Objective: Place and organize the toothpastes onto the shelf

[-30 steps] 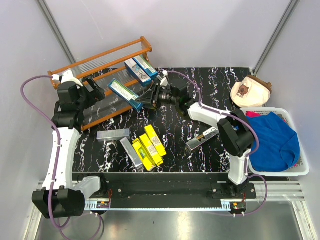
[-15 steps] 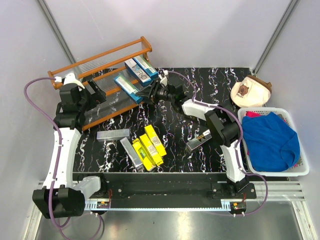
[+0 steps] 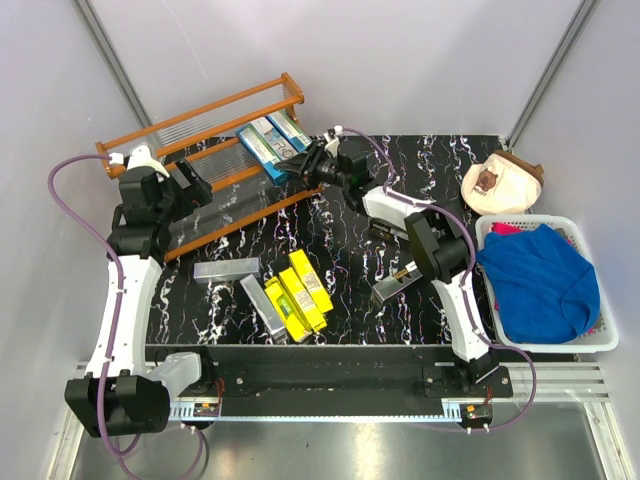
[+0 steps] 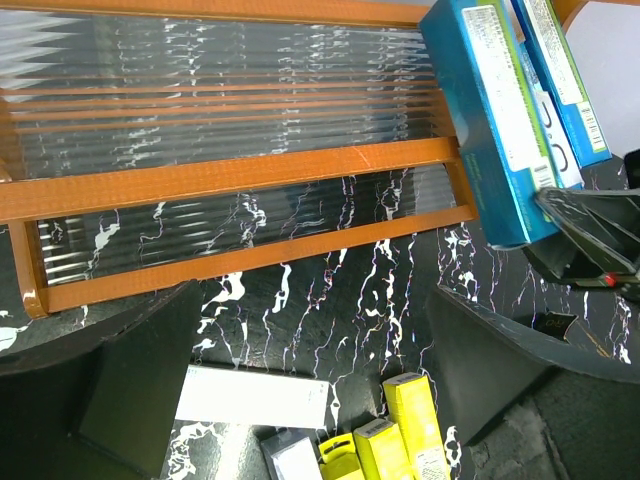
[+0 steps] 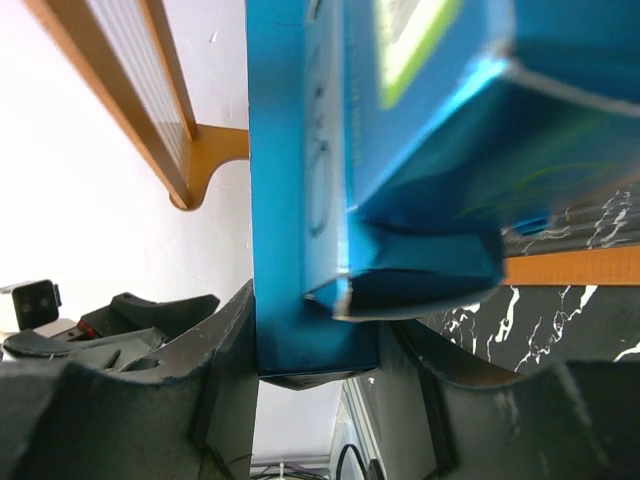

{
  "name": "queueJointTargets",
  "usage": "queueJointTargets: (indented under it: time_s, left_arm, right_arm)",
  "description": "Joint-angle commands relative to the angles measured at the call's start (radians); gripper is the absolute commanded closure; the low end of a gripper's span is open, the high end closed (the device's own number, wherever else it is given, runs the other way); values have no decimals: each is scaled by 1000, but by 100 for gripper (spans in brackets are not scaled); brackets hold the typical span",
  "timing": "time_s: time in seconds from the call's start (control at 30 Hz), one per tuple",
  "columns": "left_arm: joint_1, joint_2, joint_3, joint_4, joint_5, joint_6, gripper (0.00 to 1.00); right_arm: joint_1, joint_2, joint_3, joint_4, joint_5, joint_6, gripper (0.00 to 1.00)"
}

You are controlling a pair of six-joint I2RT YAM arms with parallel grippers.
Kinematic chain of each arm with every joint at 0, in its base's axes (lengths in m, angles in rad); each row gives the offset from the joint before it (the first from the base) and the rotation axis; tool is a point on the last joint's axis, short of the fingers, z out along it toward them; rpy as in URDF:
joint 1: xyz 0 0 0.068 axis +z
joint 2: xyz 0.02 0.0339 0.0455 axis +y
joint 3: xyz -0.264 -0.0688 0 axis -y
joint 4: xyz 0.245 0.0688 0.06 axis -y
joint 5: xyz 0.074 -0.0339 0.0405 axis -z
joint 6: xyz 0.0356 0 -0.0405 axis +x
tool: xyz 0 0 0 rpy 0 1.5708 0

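The orange wooden shelf (image 3: 190,135) stands at the table's far left. My right gripper (image 3: 298,168) is shut on the near end of a blue toothpaste carton (image 3: 257,150), which lies angled at the shelf's right end beside two other blue cartons (image 3: 282,132). In the right wrist view the held carton (image 5: 300,200) sits between my fingers, with my gripper (image 5: 315,350) around its end and another blue carton (image 5: 440,150) against it. My left gripper (image 3: 195,180) hangs open over the shelf's front rail (image 4: 250,175). Silver (image 3: 227,268) and yellow cartons (image 3: 298,290) lie loose on the table.
Another carton (image 3: 395,285) lies near the right arm's base link. A white basket (image 3: 598,335) holding a blue cloth (image 3: 540,280) stands at the right edge. A beige rounded object (image 3: 502,182) sits behind it. The shelf's clear ribbed tier (image 4: 220,70) fills the upper part of the left wrist view.
My right arm carried the blue carton down and back from in front of the shelf to its right end, beside the two others. The left arm barely shifted.
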Motion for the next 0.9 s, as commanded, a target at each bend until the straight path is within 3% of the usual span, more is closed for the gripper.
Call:
queueJointTargets:
  time_s: [0.0, 0.6, 0.7, 0.83, 0.87]
  left_arm:
    - [-1, -18, -6, 40, 12, 10, 1]
    - [-1, -26, -13, 42, 18, 13, 1]
    - [-1, -26, -13, 40, 19, 14, 1]
    - [-1, -24, -13, 42, 21, 16, 1]
    - [-1, -24, -13, 42, 22, 13, 1]
  right_arm:
    - [5, 23, 70, 39, 24, 28, 73]
    - [8, 72, 136, 22, 118, 70, 69]
    - [11, 78, 150, 15, 126, 74, 65]
    - [19, 81, 159, 10, 123, 63, 48]
    - [20, 76, 156, 10, 121, 58, 40]
